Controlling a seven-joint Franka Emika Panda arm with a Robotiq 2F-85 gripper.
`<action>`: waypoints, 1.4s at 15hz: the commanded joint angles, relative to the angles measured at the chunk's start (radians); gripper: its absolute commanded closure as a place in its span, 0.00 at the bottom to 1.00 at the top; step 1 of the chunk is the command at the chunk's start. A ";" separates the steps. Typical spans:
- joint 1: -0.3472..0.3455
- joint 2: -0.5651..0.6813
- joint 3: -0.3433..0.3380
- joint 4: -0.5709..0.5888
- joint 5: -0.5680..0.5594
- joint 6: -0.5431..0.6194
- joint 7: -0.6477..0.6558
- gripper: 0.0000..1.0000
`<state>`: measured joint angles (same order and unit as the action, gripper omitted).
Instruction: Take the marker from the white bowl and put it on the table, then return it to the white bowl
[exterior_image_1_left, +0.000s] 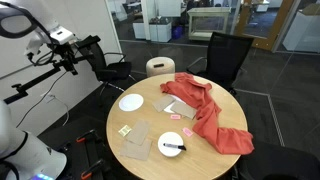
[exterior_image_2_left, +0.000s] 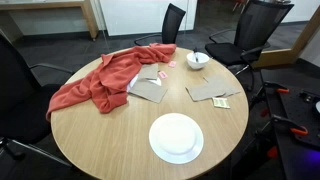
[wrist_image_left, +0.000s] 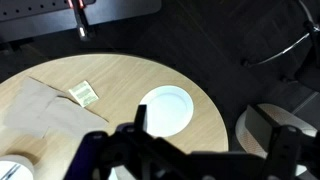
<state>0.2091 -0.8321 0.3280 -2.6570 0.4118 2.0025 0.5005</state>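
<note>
The white bowl (exterior_image_1_left: 173, 146) sits near the table's edge with the black marker (exterior_image_1_left: 174, 148) lying across it. Both also show in the other exterior view, the bowl (exterior_image_2_left: 198, 61) and the marker (exterior_image_2_left: 197, 57). Only a sliver of the bowl (wrist_image_left: 10, 170) shows in the wrist view, and the marker is partly visible there. The round wooden table (exterior_image_1_left: 155, 160) shows in all views. My gripper (exterior_image_1_left: 70, 58) hangs high off to the side of the table, far from the bowl. In the wrist view its jaws (wrist_image_left: 215, 140) are dark, spread apart and empty.
A flat white plate (exterior_image_1_left: 131, 102) (exterior_image_2_left: 176, 137) (wrist_image_left: 165, 108), a red cloth (exterior_image_1_left: 205, 110) (exterior_image_2_left: 105, 80), brown paper sheets (exterior_image_1_left: 135, 140) (exterior_image_2_left: 212, 90) (wrist_image_left: 45, 110) and a small yellow tag (wrist_image_left: 85, 93) lie on the table. Office chairs (exterior_image_1_left: 225, 60) stand around it.
</note>
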 joint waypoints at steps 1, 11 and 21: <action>-0.005 -0.001 0.002 0.002 0.002 -0.004 -0.002 0.00; -0.080 0.004 -0.015 0.014 -0.055 0.018 0.014 0.00; -0.343 0.070 -0.096 0.026 -0.282 0.150 0.031 0.00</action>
<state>-0.0783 -0.8095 0.2554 -2.6499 0.1860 2.1089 0.5054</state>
